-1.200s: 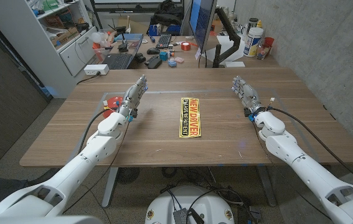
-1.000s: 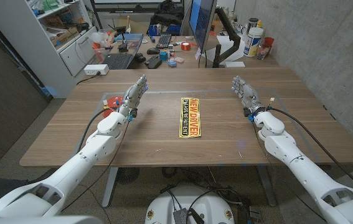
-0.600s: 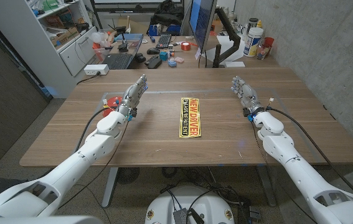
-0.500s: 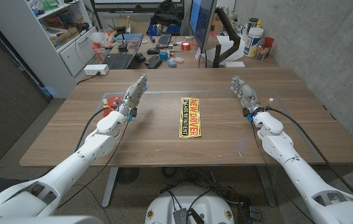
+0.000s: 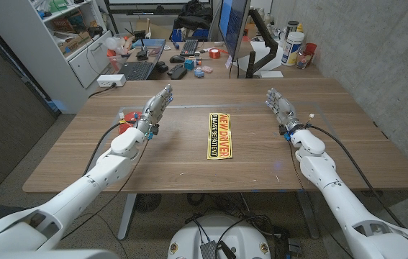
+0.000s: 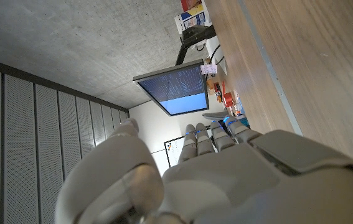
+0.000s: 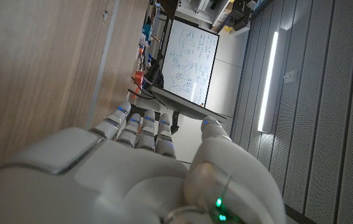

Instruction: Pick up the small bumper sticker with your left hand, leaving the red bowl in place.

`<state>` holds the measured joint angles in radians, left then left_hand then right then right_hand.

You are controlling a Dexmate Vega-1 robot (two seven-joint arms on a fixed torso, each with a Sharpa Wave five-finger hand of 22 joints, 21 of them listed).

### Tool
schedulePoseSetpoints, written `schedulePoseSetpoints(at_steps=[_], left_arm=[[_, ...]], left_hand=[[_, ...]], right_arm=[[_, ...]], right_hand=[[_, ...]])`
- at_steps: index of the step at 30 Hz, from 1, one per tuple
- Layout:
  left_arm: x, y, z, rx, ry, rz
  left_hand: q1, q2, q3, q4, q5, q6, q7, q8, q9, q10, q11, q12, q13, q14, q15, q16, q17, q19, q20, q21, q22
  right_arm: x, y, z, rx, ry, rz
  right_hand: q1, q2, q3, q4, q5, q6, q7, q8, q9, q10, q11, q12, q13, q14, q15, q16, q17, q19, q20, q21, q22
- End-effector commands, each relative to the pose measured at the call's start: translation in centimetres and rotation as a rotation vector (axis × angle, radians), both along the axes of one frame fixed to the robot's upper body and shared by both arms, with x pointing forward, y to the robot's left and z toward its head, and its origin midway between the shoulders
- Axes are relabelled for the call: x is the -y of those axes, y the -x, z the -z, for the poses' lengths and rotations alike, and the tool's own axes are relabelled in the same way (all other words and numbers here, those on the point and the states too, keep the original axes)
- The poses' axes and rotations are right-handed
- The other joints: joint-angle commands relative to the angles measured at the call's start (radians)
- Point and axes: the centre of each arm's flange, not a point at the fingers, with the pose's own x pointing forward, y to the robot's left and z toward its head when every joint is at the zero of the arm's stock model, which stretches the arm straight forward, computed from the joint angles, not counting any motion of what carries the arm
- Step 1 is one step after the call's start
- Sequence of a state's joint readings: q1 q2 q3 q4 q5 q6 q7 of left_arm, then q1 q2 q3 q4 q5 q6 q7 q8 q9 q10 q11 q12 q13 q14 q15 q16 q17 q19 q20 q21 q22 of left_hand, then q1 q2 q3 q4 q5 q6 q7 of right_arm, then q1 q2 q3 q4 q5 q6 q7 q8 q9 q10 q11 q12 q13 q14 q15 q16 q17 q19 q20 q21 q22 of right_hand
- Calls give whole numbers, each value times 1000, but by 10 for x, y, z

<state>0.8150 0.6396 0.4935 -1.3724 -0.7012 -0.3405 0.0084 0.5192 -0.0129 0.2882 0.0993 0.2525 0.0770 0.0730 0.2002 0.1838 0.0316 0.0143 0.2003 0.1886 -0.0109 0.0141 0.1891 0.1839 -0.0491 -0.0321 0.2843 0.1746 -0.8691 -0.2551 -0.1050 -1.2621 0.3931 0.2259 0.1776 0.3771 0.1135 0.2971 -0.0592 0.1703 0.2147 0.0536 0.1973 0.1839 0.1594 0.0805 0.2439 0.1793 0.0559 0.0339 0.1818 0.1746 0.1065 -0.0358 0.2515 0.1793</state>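
Wooden table [image 5: 189, 162] fronts a cluttered office, with a desk [image 5: 189, 61] of keyboards and a monitor behind it. Both arms reach in from the near corners, left hand [image 5: 153, 109] and right hand [image 5: 281, 109] each holding nothing, fingers straight and released. Midway between them the yellow sticker [image 5: 219, 134] lies flat, and a red bowl [image 5: 126, 128] peeks out just beside the left hand.

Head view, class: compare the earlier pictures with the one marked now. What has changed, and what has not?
Hardly anything. The left hand and right hand have barely shifted and hold nothing. The bumper sticker lies where it did, untouched, and the red bowl stays behind the left arm.
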Motion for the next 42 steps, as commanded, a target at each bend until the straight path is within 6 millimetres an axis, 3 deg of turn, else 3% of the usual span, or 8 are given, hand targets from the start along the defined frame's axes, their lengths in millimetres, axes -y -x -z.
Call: schedulePoseSetpoints(at_steps=[1,42], left_arm=[[-2,7,0,10,-36,-3],[4,40,-5,69,-184,-53]], left_hand=[[12,2,4,-8,9,5,8,4,4,9,1,7,4,-1,4,4,2,-8,-12,-3,2],[74,13,21,-47,9,5,0,2,6,3,0,4,5,-7,5,0,0,-28,4,-31,4]], right_arm=[[-3,-1,-3,14,-9,6],[-4,0,-9,52,-43,9]], right_hand=[[8,3,1,-5,5,8,2,6,6,9,-2,3,6,12,1,8,5,10,-1,-2,5],[5,5,-6,-10,5,24,14,7,5,23,-3,0,6,21,-5,9,5,18,0,-9,5]])
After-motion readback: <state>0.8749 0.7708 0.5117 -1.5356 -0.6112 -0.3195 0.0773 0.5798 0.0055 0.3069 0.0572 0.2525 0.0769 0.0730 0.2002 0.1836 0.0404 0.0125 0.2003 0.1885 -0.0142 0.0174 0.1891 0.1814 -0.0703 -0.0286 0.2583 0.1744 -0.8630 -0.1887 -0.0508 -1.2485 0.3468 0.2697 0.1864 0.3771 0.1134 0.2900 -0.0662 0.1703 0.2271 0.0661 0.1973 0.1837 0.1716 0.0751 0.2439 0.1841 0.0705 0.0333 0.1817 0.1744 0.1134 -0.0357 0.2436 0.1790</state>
